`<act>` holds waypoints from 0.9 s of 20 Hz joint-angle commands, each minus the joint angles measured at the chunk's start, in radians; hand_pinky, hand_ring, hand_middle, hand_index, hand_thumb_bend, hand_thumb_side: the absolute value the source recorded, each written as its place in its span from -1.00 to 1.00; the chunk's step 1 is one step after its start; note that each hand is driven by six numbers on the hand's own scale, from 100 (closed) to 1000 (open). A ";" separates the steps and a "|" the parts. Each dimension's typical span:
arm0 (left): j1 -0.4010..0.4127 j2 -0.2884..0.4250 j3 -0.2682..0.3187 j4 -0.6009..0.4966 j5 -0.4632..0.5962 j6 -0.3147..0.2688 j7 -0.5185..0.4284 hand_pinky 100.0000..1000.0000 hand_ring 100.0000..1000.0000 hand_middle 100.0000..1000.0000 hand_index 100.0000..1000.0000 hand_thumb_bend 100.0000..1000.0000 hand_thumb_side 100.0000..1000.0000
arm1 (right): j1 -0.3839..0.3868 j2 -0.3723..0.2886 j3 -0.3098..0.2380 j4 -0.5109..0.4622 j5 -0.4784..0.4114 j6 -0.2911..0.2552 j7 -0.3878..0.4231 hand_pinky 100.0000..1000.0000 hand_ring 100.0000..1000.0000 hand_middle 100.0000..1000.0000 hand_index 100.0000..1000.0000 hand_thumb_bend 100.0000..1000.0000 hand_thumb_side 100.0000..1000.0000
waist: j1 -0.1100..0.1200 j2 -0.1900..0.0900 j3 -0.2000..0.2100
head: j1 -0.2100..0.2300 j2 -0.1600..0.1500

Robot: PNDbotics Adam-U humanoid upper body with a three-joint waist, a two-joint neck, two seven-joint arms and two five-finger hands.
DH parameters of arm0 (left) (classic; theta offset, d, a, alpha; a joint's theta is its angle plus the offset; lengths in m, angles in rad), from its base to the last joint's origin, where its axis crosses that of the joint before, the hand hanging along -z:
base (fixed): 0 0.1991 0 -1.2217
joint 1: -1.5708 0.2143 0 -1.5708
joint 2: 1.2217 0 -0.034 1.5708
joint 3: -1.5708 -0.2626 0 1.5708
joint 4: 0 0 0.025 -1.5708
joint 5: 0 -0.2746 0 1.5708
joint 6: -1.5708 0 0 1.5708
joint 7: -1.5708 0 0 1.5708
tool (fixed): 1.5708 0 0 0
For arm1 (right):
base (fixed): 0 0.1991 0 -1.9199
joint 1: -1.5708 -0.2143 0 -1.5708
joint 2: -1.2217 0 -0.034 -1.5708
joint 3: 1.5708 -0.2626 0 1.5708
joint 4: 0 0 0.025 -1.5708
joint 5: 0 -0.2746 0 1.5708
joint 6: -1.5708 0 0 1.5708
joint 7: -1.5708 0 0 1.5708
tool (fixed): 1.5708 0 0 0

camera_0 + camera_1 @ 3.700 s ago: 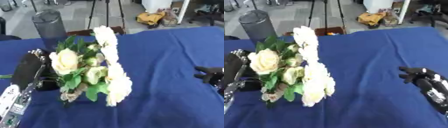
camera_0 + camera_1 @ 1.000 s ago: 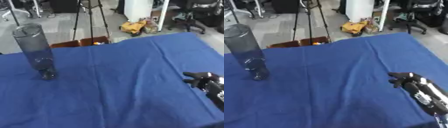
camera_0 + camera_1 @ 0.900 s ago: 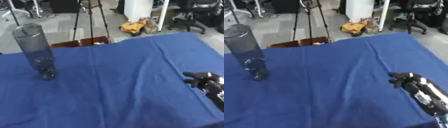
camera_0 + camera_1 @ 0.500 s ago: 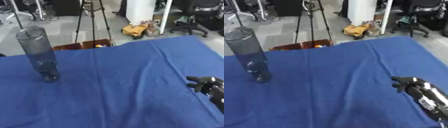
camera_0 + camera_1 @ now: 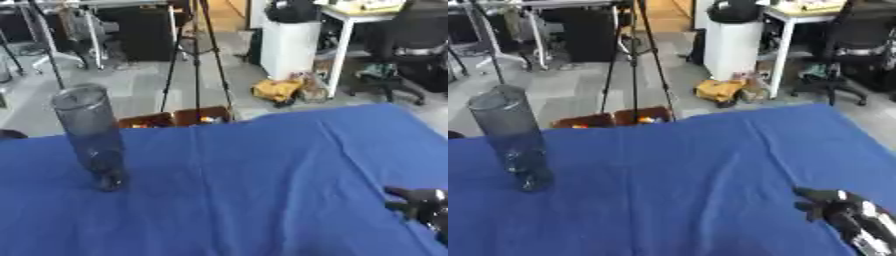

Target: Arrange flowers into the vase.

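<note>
Vase [image 5: 90,135], a tall, clear, dark-tinted cylinder, stands upright at the left of the frame on the blue tablecloth [image 5: 254,185], which is the largest thing in view and fills the lower half. No flowers show in either view. Beyond the table's far edge a tripod [image 5: 194,55] stands on the grey floor. The robot's right hand [image 5: 833,205] lies low at the lower right, well apart from the vase, with fingers extended and nothing held. The right eye view shows the hand with part of its forearm; the left eye view cuts it off at the frame's edge. The left hand appears in neither view.
</note>
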 commanded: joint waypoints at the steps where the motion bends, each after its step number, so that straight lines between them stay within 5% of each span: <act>1: -0.019 0.042 -0.010 0.004 0.061 -0.017 0.002 -1.00 -1.00 -1.00 -1.00 0.50 -0.59 | -0.009 -0.023 -0.003 -0.008 0.004 0.000 0.000 0.77 0.88 -0.05 0.49 -0.54 -0.05 | 0.008 -0.007 0.000 | 0.021 -0.073; 5: -0.022 0.048 -0.021 0.010 0.131 -0.035 0.002 -1.00 -1.00 -1.00 -1.00 0.50 -0.59 | -0.011 -0.026 -0.001 -0.009 0.003 -0.001 0.002 0.77 0.88 -0.05 0.49 -0.54 -0.05 | 0.008 -0.007 0.001 | 0.034 -0.172; 8: -0.023 0.047 -0.025 0.011 0.157 -0.049 0.009 -1.00 -1.00 -1.00 -1.00 0.50 -0.58 | -0.012 -0.028 0.001 -0.008 0.000 -0.001 0.004 0.77 0.88 -0.05 0.49 -0.54 -0.05 | 0.008 -0.008 0.002 | 0.034 -0.207; 18: -0.029 0.036 0.001 -0.066 0.208 -0.170 0.109 -1.00 -1.00 -1.00 -1.00 0.58 -0.50 | -0.016 -0.030 0.001 -0.006 -0.001 0.003 0.005 0.78 0.88 -0.05 0.49 -0.54 -0.04 | 0.014 -0.009 -0.003 | 0.029 -0.204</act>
